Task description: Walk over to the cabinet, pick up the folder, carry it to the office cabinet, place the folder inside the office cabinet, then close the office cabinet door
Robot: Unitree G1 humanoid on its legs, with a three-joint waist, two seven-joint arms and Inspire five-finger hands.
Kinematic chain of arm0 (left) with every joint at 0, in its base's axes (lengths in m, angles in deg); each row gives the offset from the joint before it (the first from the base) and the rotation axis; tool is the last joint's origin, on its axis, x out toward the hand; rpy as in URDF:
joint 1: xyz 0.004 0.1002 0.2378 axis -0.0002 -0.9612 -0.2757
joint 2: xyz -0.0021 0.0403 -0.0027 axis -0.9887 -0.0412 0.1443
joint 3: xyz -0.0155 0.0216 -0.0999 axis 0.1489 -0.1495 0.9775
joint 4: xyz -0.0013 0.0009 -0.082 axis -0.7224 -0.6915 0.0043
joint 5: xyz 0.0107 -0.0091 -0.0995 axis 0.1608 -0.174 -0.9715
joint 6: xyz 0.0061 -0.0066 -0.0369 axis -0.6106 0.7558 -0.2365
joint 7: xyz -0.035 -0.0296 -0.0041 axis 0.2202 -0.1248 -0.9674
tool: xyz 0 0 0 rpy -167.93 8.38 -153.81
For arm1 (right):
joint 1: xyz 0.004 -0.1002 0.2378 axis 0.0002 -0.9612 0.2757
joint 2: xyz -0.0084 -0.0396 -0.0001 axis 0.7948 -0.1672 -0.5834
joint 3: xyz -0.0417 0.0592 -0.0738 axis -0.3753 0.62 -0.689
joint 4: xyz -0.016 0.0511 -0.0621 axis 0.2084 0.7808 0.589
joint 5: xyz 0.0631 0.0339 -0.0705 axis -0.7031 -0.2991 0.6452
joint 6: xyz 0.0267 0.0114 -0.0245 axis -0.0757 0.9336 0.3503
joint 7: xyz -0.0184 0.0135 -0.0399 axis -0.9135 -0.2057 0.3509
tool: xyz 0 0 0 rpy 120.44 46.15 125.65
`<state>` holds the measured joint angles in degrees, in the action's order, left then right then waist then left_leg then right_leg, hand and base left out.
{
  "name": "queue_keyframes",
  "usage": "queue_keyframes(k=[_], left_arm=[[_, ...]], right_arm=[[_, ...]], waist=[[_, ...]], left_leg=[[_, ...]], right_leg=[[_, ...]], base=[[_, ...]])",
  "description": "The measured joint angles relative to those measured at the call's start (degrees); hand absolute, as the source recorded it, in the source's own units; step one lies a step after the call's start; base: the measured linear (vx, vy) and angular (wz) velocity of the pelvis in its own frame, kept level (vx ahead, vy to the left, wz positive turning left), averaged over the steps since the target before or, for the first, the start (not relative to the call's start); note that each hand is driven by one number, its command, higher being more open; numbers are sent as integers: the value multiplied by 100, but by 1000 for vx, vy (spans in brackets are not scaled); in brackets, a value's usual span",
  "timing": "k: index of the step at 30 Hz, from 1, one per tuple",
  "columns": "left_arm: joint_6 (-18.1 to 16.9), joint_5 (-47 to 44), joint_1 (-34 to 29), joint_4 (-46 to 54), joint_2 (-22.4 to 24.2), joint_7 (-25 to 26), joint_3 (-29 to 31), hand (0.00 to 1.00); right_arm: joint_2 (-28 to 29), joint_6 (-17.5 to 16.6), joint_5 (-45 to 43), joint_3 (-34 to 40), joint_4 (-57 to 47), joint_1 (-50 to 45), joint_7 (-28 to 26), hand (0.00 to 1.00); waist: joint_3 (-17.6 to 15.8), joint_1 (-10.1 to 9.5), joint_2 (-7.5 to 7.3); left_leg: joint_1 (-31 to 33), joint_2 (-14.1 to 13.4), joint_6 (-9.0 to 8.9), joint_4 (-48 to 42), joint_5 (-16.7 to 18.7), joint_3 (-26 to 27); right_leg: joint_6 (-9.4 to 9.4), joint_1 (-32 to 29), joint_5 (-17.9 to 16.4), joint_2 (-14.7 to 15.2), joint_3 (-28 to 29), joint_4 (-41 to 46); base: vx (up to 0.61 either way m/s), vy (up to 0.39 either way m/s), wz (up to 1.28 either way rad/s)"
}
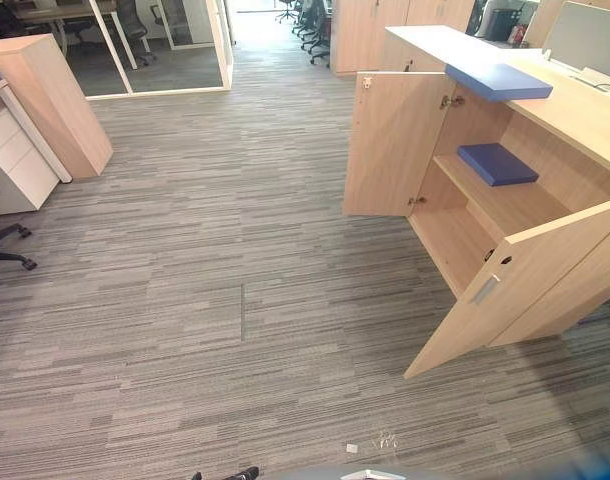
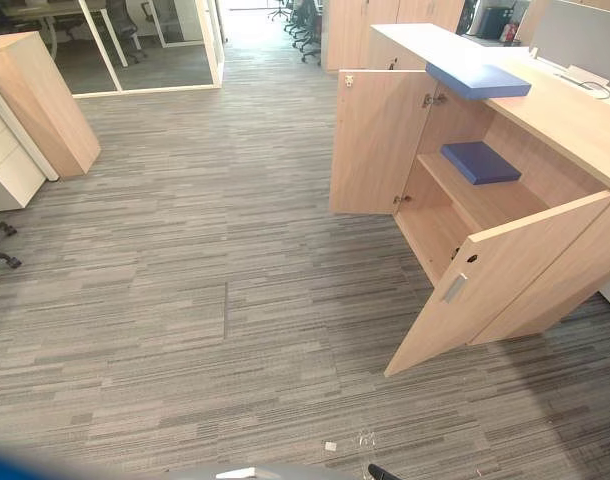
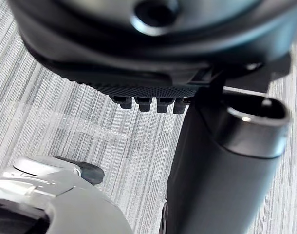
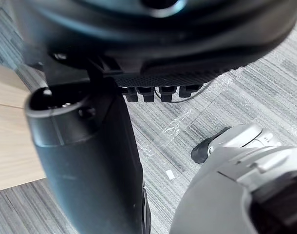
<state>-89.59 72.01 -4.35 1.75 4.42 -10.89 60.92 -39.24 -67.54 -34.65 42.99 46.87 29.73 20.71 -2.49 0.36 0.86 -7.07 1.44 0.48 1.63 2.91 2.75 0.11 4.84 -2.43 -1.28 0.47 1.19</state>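
The left hand (image 3: 139, 53) and right hand (image 4: 153, 44) hang empty and loosely open over the carpet (image 3: 65, 97). A blue folder (image 1: 497, 164) lies on the shelf (image 1: 485, 197) inside the office cabinet (image 1: 575, 115), and a second folder (image 1: 498, 81) lies at its top's front edge. Placing looks done, but both doors (image 1: 515, 285) stand open, so closing remains.

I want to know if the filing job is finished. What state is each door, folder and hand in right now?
Far door: open, swung wide.
Near door: open, swung wide.
Lower folder: lying flat on the shelf inside the cabinet.
Upper folder: lying flat on the cabinet top.
Left hand: open, holding nothing.
Right hand: open, holding nothing.
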Motion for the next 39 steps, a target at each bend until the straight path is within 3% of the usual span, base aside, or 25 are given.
queue_keyframes(k=[10,18,20,22,23,24,25,26,27,28,31,34,35,36,37,38,39], left_arm=[[-96,-186,56,-32,42,-89,88,100],[-181,514,139,-8,26,21,73,100],[-184,530,160,42,16,39,113,100],[-184,587,239,223,88,63,395,100],[-183,556,271,255,205,51,694,100],[-178,472,290,271,232,46,849,100],[-183,146,295,390,305,84,1089,100],[-245,-233,216,509,464,151,1312,100],[-301,-423,191,541,502,192,1360,100],[-329,-581,158,595,529,250,1355,100],[-366,-647,152,614,612,273,1333,100],[-383,-638,130,613,675,382,1333,100],[-397,-640,101,601,695,382,1337,100],[-394,-636,88,586,668,379,1335,100],[-402,-620,37,573,639,387,1329,100],[-414,-496,42,498,534,380,1325,100],[-414,-410,50,445,482,379,1317,100]], right_arm=[[37,-3,-1,130,-3,53,-5,100],[83,-116,-73,195,-17,135,52,100],[163,-149,-270,296,-28,209,94,100],[243,-180,-462,281,-265,216,109,100],[249,-194,-510,255,-401,193,120,100],[250,-213,-510,216,-403,182,135,100],[229,-212,-513,60,-403,173,151,100],[207,-209,-512,-76,-401,167,188,100],[183,-206,-509,-168,-401,168,212,100],[166,-206,-507,-229,-404,182,224,100],[192,-197,-507,-224,-395,347,227,100],[226,-192,-612,-274,-396,379,245,100],[239,-186,-653,-249,-391,371,260,100],[266,-181,-653,-233,-380,346,264,100],[310,-155,-645,-47,-273,335,231,100],[405,-148,-641,153,-285,343,211,100],[454,-160,-628,229,-281,338,223,100]], waist=[[-109,-4,-16],[-199,-4,-40],[-274,-5,-60],[-515,-24,-70],[-638,-23,-18],[-677,-27,-46],[-765,-58,-87],[-789,-145,-123],[-775,-172,-143],[-741,-232,-141],[-720,-316,-174],[-688,-311,-85],[-635,-312,-40],[-574,-319,-71],[-361,-337,-112],[-205,-333,-238],[-135,-326,-278]], left_leg=[[-107,-19,-3,75,1,66],[-130,-59,-9,81,5,87],[19,-92,-143,-148,142,113],[601,-281,-281,-1489,794,252],[1067,-553,-266,-2639,1064,559],[1365,-671,-243,-3345,1088,687],[1919,-906,57,-4632,853,828],[2289,-1147,77,-5377,930,937],[2404,-1223,3,-5482,975,952],[2578,-1321,-125,-5299,1049,959],[2632,-1325,-246,-3673,955,954],[2635,-1313,-403,-2045,458,886],[2694,-1316,-484,-1952,138,906],[2707,-1242,-478,-2103,-112,948],[2826,-1114,-362,-2425,-251,1089],[2829,-936,-150,-2570,-28,1245],[2806,-842,-92,-2581,53,1298]], right_leg=[[-24,94,15,-23,41,-78],[-25,122,11,-60,52,-79],[20,75,-49,-73,48,14],[152,-80,-275,-146,-31,438],[275,-116,-470,-251,-119,635],[308,-118,-553,-264,-152,742],[373,-59,-715,-273,-132,966],[430,-27,-864,-266,-22,1176],[430,6,-922,-245,37,1229],[394,41,-1016,-160,139,1279],[189,215,-1210,184,517,1278],[-138,555,-1532,592,741,1067],[-294,732,-1719,779,787,995],[-273,820,-1793,922,788,934],[-270,831,-1747,1143,806,935],[-272,795,-1500,1372,785,985],[-305,758,-1352,1467,787,1032]], base=[[-16,-12,-3],[-26,-19,-1],[-44,-46,-2],[-59,-51,11],[-92,-55,22],[-80,-64,18],[-2,-42,-10],[90,-48,-24],[158,-12,-40],[242,56,-50],[294,182,-55],[372,335,-39],[388,394,-29],[525,497,-35],[485,424,-32],[597,513,-28],[507,413,-10]])
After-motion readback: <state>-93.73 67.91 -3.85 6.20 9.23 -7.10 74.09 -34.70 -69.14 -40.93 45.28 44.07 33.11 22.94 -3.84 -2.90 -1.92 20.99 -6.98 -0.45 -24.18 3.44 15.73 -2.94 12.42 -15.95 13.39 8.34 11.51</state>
